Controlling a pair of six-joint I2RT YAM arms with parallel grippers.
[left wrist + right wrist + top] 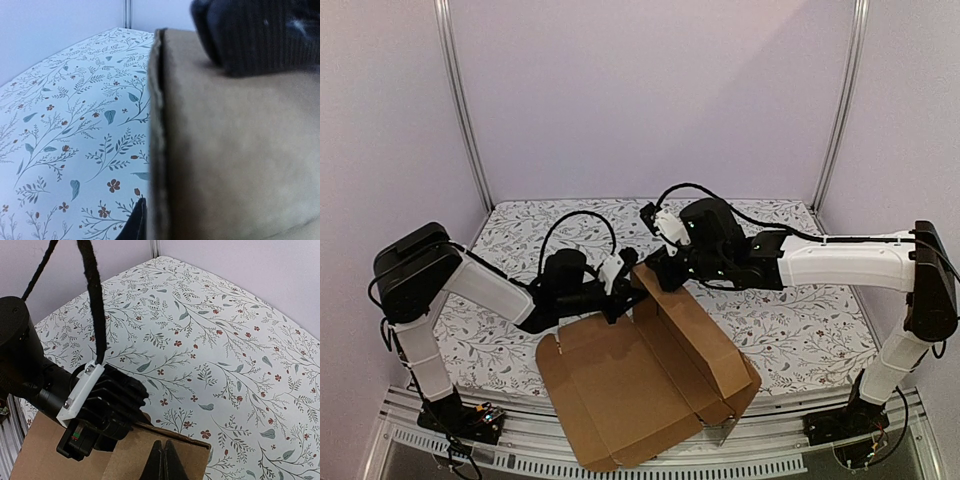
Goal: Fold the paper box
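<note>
The paper box (620,390) is a brown cardboard sheet lying partly flat at the near middle of the table. One panel (665,300) stands up at its right edge. My left gripper (623,285) straddles the top left edge of that panel. In the left wrist view one finger (136,222) shows left of the cardboard edge (157,150), and the other finger is hidden behind it. My right gripper (658,272) is shut, its joined fingertips (164,460) resting against the panel's face (125,455) just below the top edge. The left gripper's body (107,405) sits right beside it.
The floral tablecloth (790,320) covers the table. The box's near corner overhangs the metal rail (650,455) at the front edge. Purple walls and two upright poles (465,100) enclose the back. A black cable (92,295) loops above the left gripper.
</note>
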